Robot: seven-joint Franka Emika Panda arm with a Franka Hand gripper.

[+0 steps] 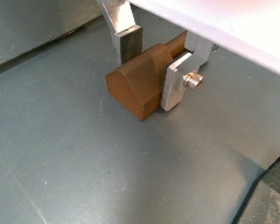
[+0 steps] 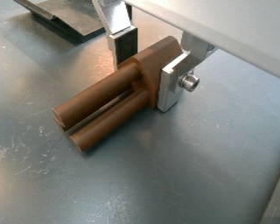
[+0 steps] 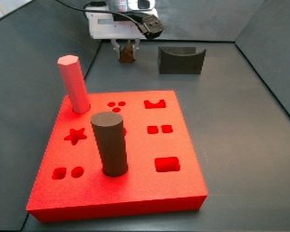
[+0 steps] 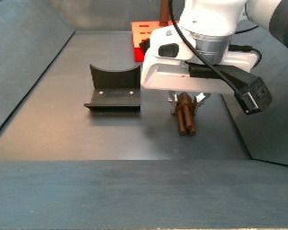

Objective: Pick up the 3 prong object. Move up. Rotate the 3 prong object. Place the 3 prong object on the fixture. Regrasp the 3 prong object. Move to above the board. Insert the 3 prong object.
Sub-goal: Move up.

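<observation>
you are looking at a dull grey metal floor (image 4: 62,135) boxed in by grey walls. take the fixture (image 4: 112,90), the small dark grey block with the curved notch in its top, as your landmark. the 3 prong object (image 2: 113,105), a small brown piece with stubby rounded prongs, lies on the floor just beside the fixture, on the side away from the left wall in a side view (image 4: 184,118); the bright red square board (image 3: 117,159) with its shaped cut-outs sits well apart from the fixture, carrying a pink hexagonal peg (image 3: 73,84) and a tall dark cylinder (image 3: 109,145).

the gripper (image 2: 149,63) is directly over the piece, low at the floor. the piece's long axis runs out from between the flat silver fingers (image 1: 178,79), prongs pointing away from the wrist, so the plates bracket its blunt end across the width. both wrist views show the plates close against its two sides at a narrow setting; whether they already press firmly you cannot tell, though it looks like contact. i judge you are at the pick-up: confirm the squeeze, then lift straight up, since the piece appears still down on the floor.
</observation>
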